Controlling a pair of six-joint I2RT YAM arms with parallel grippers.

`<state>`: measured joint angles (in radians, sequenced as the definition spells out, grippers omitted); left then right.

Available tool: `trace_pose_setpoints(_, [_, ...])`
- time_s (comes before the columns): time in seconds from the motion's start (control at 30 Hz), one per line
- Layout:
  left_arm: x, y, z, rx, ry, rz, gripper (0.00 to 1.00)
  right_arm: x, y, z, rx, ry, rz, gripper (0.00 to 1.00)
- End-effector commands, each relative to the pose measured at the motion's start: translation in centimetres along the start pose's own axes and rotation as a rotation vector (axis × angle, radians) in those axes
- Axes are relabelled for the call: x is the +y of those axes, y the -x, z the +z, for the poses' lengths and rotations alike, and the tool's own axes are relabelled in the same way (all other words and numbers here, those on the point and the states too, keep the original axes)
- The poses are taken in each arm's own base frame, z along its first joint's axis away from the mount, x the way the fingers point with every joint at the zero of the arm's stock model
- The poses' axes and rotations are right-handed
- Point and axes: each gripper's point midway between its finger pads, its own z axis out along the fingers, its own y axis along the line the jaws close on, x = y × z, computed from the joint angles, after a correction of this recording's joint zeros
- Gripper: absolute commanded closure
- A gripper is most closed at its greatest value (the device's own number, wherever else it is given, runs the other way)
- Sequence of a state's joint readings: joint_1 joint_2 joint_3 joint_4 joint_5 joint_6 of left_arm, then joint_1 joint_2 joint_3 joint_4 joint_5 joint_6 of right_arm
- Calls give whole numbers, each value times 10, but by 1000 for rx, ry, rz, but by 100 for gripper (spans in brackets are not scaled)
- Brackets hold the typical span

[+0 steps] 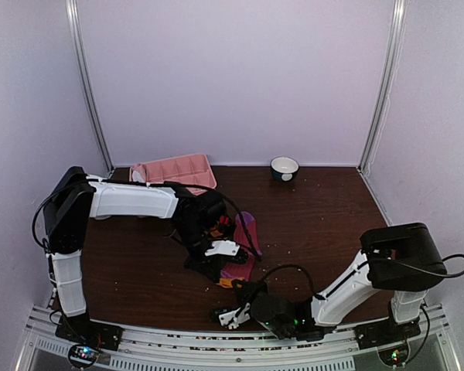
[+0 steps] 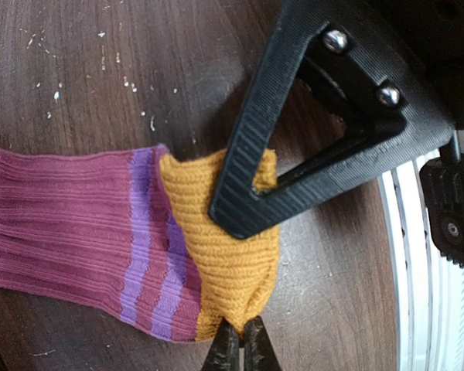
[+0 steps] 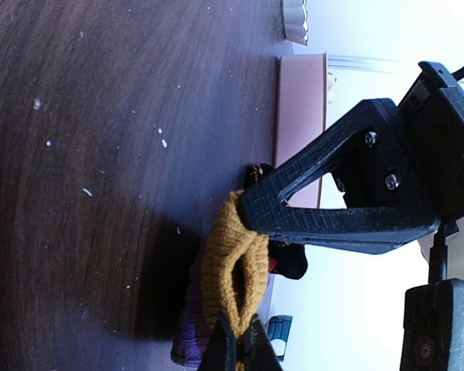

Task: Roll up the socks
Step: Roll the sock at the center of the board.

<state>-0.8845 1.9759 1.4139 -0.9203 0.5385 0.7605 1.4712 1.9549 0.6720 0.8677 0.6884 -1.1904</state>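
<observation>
- Both sets of jaws are pressed together on the same spot: the left gripper (image 1: 221,272) and the right gripper (image 1: 237,288) each pinch the mustard-yellow end (image 2: 216,270) of the magenta sock (image 2: 62,209)
- In the right wrist view that yellow end stands up off the table (image 1: 332,224) as a bunched fold. The striped part lies flat on the wood, stretching away from the arms
- From above, the sock sits near the middle of the table, its yellow tip closest to the arm bases. A black patterned sock (image 1: 219,224) shows partly under the left arm, and the pink tray (image 1: 174,170) and a small bowl (image 1: 284,168) stand well apart at the back
- The step in hand looks like the very start of the roll: the end is gripped but nothing is turned over yet
- The next move likely calls for the left gripper to let go while the right one keeps hold of the yellow end, without dragging the soft fabric along the table
</observation>
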Motion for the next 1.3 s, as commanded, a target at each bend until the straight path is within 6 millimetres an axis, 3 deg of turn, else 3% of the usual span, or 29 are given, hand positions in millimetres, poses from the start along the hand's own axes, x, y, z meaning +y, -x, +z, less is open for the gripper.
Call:
trace_pose_setpoints(0.0, [3,1,-4,-6,12,3,99,-4,-1,-1,28,-5,53,100])
trace_pose_setpoints(0.2, [8,-5,-14,-2,122,25,58,-6,5,-10,31,48,162,100])
trace_pose_setpoints(0.23, [7,-7,-17,-7,141,30,44,-3,7,-13,29,73,195,100])
trace_pose_setpoints(0.3, [4,-10,-23,-25,183,46,37,3,8,-19,29,127,297,100])
trace_pose_setpoints(0.33, [2,-11,-26,-32,200,52,28,7,11,-23,23,171,348,100])
trace_pose_setpoints(0.5, [-3,-10,-30,-101,267,48,27,29,23,-46,-8,405,626,100])
trace_pose_setpoints(0.67, [-5,7,-35,-234,283,9,31,50,31,-57,-13,581,785,100])
trace_pose_setpoints(1.1, [-11,15,-15,-348,163,-102,39,65,2,-40,37,870,1249,100])
trace_pose_setpoints(1.27, [-11,17,-14,-377,169,-91,39,60,-3,-33,-5,970,1443,100])
